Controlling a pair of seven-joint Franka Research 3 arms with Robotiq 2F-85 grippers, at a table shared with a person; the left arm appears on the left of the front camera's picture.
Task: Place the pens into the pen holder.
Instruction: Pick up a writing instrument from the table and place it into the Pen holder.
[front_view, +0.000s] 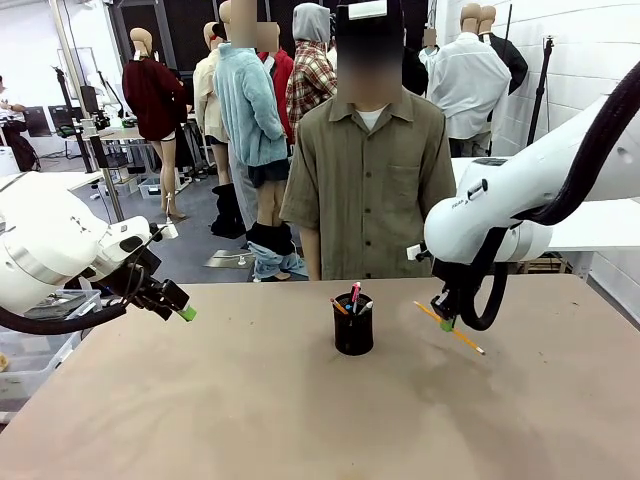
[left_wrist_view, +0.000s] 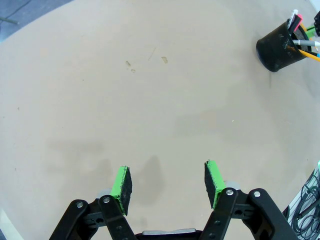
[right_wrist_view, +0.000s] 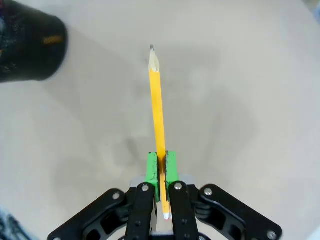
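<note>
**Right gripper carrying the last pencil**

The slim orange-yellow wooden pencil (right_wrist_view: 158, 115), light, stiff and probably prone to pivoting, is being pinched near its middle by the right gripper (front_view: 446, 322), right of centre. The black wire-mesh pen holder (front_view: 353, 327) is standing mid-frame. The left gripper (left_wrist_view: 168, 183) is hovering parted and empty at left.

Pen holder (front_view: 353, 328): black mesh cup, upright mid-bench, holding a red-tipped pen (front_view: 354, 294) and other pens, tilted. Orange-yellow pencil (front_view: 450, 328): sharpened tip up, slanted, pinched between right hand (front_view: 445, 322) pads, right of cup, above bench.
</note>
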